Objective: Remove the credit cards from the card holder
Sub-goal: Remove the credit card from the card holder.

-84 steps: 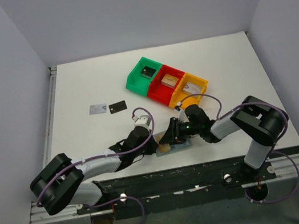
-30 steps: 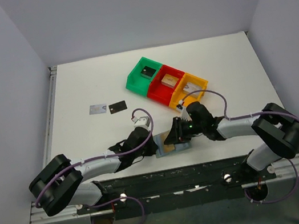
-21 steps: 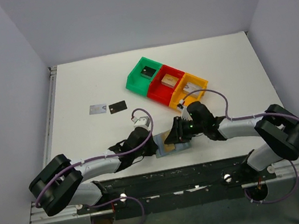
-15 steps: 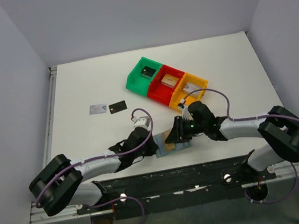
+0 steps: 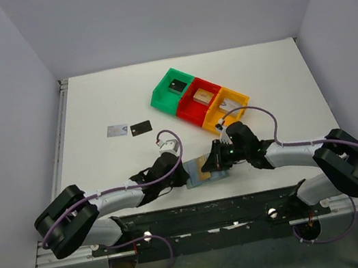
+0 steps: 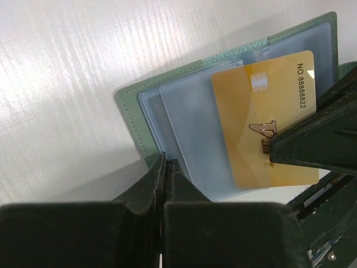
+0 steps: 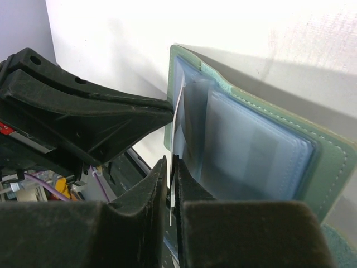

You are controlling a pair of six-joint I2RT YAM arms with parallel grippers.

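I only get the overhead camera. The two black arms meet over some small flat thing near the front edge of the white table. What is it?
Observer: A soft grey-green bifold card holder, lying open, with clear plastic sleeves inside.
Visitor: Is there a card on it?
Observer: Yes, a tan-gold plastic card lies over the sleeves, with a printed number on its face.
Visitor: Does anything have hold of it?
Observer: The right hand pinches the card's thin edge between its fingers.
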